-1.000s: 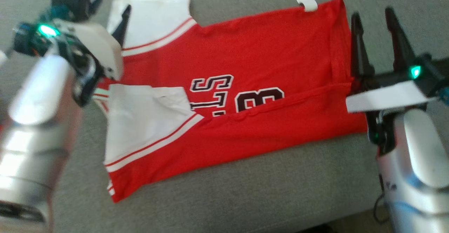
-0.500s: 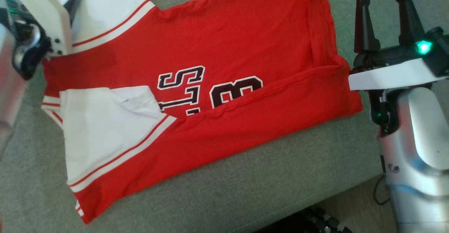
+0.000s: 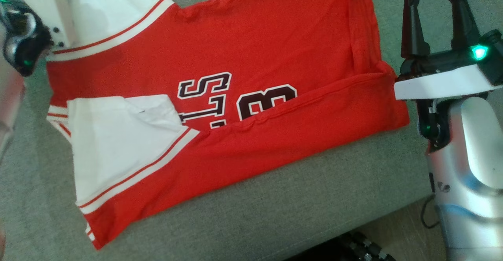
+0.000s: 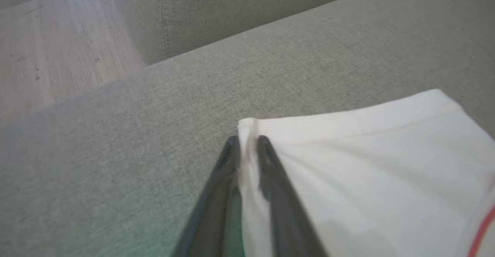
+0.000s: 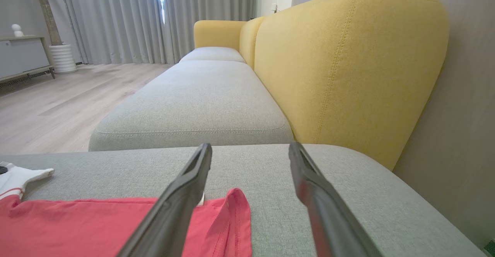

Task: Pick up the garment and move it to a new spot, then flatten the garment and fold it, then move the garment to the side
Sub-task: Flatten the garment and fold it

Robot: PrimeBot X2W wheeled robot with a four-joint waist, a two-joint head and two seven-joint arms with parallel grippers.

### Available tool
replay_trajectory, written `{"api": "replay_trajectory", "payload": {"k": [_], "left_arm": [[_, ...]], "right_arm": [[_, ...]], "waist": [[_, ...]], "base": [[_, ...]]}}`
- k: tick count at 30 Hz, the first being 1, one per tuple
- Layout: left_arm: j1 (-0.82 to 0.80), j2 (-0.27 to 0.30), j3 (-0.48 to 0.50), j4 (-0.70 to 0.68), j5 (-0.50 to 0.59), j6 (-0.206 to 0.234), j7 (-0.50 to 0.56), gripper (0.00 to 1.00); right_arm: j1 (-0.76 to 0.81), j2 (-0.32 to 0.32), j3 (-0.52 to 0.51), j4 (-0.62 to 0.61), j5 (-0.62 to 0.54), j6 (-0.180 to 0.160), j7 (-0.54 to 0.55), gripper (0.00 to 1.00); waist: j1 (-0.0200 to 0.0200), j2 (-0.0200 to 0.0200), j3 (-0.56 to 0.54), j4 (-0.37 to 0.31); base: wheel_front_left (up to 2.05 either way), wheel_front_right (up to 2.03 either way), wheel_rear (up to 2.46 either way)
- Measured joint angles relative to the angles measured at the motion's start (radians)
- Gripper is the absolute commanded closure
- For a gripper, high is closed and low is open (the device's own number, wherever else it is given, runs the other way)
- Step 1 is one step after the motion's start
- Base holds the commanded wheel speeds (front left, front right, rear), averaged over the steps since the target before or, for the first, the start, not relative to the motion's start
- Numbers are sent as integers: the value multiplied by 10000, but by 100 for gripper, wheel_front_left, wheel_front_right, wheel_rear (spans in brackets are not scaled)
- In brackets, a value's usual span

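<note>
Now the left fingers (image 4: 224, 172) are clenching on the shirt (image 3: 275, 37), pinching the white sleeve (image 4: 367, 152) at its corner hem, with a fold of cloth standing between the two tips. Most of the sleeve is spreading to the right of those fingers, and the grey sofa (image 3: 275, 214) is showing ahead of them. The right fingers (image 5: 185, 183) are standing wide apart, released and gripping nothing, with the red hem's corner lying between them, nearer the left one. The shirt is lying flat on the sofa, its near edge folded over the lettering (image 3: 204, 90)
</note>
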Motion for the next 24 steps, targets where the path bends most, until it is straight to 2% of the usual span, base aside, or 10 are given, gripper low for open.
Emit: {"api": "replay_trajectory", "payload": {"k": [5,8,11,17,24], "left_arm": [[43,-109,-326,-75,-171,2,-420,100],[281,-217,-500,-201,-257,4,-1156,100],[430,-359,-980,-759,-165,4,-2205,100],[427,-606,-1655,-1639,121,4,-3191,100],[537,-629,-2057,-2742,596,35,-3668,100]], "right_arm": [[-45,-230,48,90,-94,0,180,0],[-222,-612,199,297,-92,0,477,0],[-506,-1083,343,732,63,0,1231,0],[-858,-2006,617,1948,522,0,2824,0],[-1598,-2974,855,3657,637,0,3921,0]], "waist": [[0,0,-135,216],[1,0,-327,444],[0,0,-634,846],[0,0,-1025,1737],[0,0,-1263,2808]], "base": [[0,0,0],[0,0,0],[0,0,0],[0,0,0],[0,0,0]]}}
